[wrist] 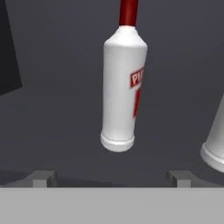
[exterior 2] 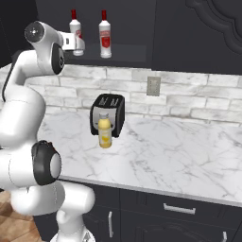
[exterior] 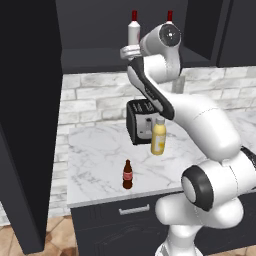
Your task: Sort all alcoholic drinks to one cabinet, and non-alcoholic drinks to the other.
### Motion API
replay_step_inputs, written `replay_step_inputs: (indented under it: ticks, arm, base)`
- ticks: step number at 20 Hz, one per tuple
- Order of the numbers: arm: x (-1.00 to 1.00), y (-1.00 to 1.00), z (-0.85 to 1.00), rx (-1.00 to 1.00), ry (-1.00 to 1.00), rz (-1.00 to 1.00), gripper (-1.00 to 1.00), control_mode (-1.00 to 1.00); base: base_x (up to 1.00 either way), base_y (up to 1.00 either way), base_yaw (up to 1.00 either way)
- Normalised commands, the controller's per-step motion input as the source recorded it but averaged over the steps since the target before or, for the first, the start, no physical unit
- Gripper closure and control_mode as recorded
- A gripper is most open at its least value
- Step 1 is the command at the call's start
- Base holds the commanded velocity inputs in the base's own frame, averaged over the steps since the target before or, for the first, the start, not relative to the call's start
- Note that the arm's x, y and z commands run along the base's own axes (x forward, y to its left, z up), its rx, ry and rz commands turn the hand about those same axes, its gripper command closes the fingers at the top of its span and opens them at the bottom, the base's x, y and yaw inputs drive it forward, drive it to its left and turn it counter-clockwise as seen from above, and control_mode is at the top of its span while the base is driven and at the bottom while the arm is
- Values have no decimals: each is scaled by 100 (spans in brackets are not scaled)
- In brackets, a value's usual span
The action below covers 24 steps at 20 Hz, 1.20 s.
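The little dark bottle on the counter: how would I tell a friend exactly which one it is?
Find the marble counter. The small dark brown bottle stands alone near its front edge, ahead of the toaster. Unlike the fat yellow juice bottle, it is slim, dark, red-labelled.

White robot arm (exterior: pixel 200 125) with dark joints, rising from a rounded base at the lower right of the left base view, bending up and back over itself. Elbow (exterior 2: pixel 45 169) low and bulky, forearm climbing to a round wrist joint (exterior: pixel 170 35) held high. Hand reaching forward and level from that wrist. Gripper (wrist: pixel 112 179) wide open, empty, two small grey fingertips (wrist: pixel 43 178) set far apart at the bottom of the hand view, touching nothing.
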Motion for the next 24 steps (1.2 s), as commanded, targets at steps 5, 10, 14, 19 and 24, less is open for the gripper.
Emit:
replay_step_inputs:
  ticks: [5, 10, 14, 19, 24]
  arm:
    - [-32, -6, -22, 2, -2, 0, -100, -100]
    - [-47, -3, -21, 5, 0, 0, -100, -100]
    - [-46, -2, -15, 4, 0, 0, -100, -100]
    - [-47, 0, -15, 4, 0, 0, -100, -100]
    - [-38, 0, -20, 2, 3, 1, -100, -100]
  base:
    - [0, 0, 0]
    - [0, 0, 0]
    - [0, 0, 0]
    - [0, 0, 0]
    - [0, 0, 0]
